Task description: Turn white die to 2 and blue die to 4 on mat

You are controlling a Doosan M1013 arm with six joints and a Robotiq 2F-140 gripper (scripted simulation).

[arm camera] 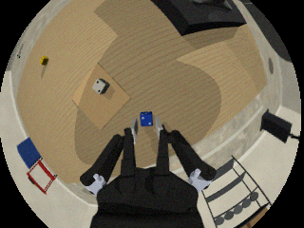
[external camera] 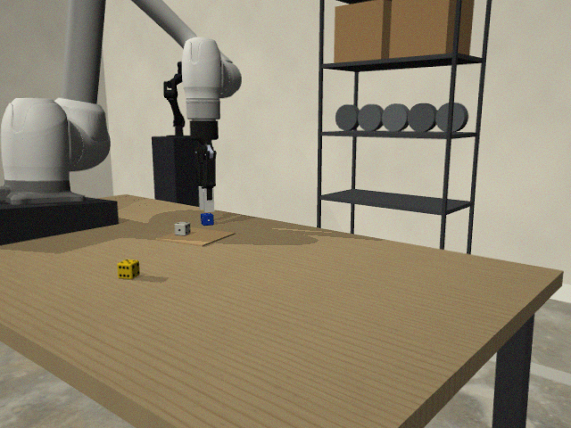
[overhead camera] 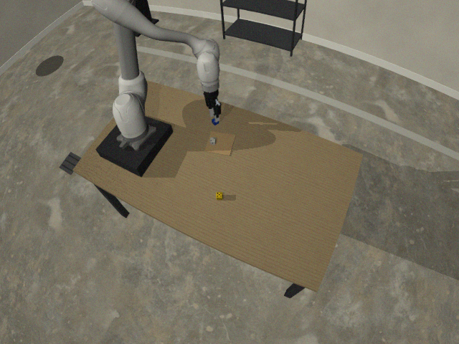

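The blue die [overhead camera: 214, 122] [external camera: 207, 219] [arm camera: 146, 119] stands off the mat, on its back side; a single pip faces the exterior view. My gripper [overhead camera: 214, 117] [external camera: 207, 205] [arm camera: 146, 122] points down just above it, partly open, with a gap on both sides of the die in the wrist view. The white die [overhead camera: 212, 140] [external camera: 182, 228] [arm camera: 100, 85] sits flat on the thin square mat [overhead camera: 224, 148] [external camera: 202, 241] [arm camera: 102, 115]; its top seems to show 2. The yellow die [overhead camera: 219, 196] [external camera: 128, 269] [arm camera: 44, 60] sits flat on the table, its top seemingly 5. The blue die's top number seems to be 2.
The wooden table [overhead camera: 281, 192] [external camera: 322, 313] carries the arm's black base [overhead camera: 137, 147] [external camera: 60, 216] at its left end. A metal shelf rack [overhead camera: 259, 33] [external camera: 396, 201] stands behind the table, on the floor. The table's back edge is close behind the blue die.
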